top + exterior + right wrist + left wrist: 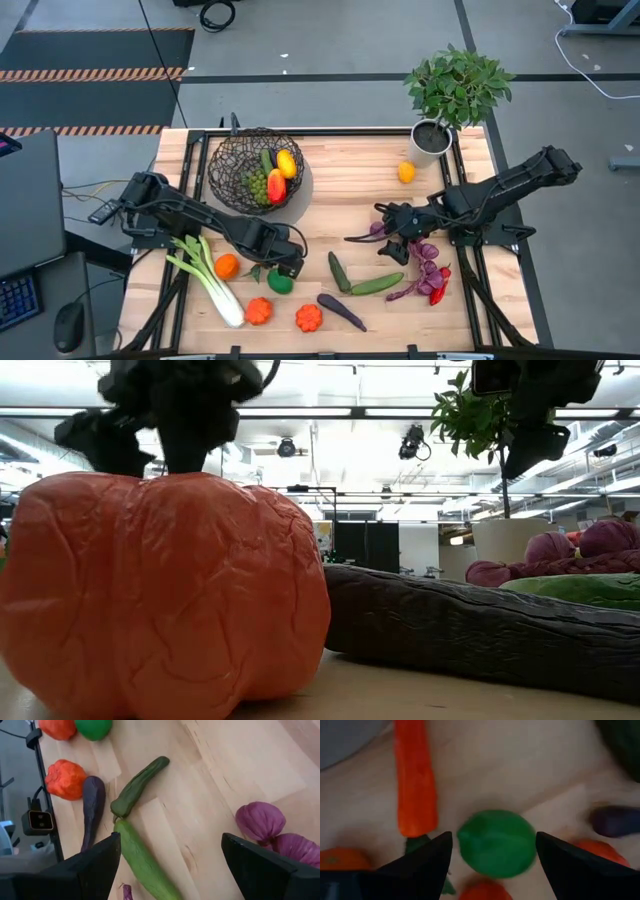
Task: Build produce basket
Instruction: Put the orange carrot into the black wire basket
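Worktop (350, 175) of pale wood planks fills mid-frame; I see the wire-mesh basket (232, 172) upper left, part filled. My left pincer (492, 851) hangs spread above a smooth round lime (496, 842); right pincer (170, 857) gapes, empty, above two bumpy cucumbers (137, 790).

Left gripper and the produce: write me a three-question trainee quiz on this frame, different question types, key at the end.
1. True or false: the left gripper is shut on the lime.
2. Multiple choice: where is the lemon? A) in the basket B) on the table near the potted plant C) between the right gripper's fingers.
3. Fill in: the right gripper hovers open over two green ______.

Key:
1. False; its fingers stand open above the lime.
2. B
3. cucumbers
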You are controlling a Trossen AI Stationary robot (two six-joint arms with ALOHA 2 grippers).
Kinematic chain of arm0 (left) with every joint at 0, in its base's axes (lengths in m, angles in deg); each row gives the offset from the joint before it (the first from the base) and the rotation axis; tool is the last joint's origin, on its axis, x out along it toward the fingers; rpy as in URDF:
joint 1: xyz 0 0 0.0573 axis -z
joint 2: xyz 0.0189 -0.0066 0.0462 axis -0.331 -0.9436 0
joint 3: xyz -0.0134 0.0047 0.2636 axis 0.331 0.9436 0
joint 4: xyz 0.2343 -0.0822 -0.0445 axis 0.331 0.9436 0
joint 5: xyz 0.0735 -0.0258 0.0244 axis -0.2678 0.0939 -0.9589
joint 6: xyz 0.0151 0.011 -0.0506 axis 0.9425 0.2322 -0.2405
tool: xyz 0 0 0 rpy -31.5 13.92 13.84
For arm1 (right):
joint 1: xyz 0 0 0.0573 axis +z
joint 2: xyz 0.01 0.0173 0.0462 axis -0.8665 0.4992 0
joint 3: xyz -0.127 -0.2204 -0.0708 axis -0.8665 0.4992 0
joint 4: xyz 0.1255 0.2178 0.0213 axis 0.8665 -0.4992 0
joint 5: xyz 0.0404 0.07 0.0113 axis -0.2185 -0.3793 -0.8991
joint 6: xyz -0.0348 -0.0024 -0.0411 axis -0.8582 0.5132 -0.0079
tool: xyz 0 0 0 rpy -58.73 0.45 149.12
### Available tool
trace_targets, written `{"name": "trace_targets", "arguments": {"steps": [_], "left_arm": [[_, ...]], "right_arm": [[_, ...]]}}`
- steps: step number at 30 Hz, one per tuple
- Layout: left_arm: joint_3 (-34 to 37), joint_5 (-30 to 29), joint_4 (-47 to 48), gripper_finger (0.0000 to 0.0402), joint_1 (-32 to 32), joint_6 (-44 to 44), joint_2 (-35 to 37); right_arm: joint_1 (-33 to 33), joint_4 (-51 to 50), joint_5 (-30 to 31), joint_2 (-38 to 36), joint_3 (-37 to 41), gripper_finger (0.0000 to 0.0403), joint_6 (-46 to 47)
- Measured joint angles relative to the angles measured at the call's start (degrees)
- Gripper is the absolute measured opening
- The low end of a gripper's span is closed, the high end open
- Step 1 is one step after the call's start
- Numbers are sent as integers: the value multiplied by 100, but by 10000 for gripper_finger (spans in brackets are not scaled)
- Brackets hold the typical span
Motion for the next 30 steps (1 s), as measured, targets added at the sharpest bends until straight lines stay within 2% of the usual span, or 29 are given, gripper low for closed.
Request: {"name": "trace_targets", "arguments": {"steps": [6, 13, 20, 26, 30], "left_arm": [[423, -123, -131, 293, -3, -539, 0], [733, -193, -358, 293, -13, -574, 0], [637, -386, -227, 293, -29, -576, 2], [634, -513, 361, 293, -83, -426, 2], [696, -569, 266, 293, -95, -246, 2]], "right_arm": [[34, 41, 75, 0, 0, 348, 113], [35, 58, 74, 0, 0, 348, 238], [36, 53, 30, 0, 0, 348, 270], [-54, 55, 15, 0, 0, 348, 268], [-157, 61, 15, 0, -1, 348, 284]]}}
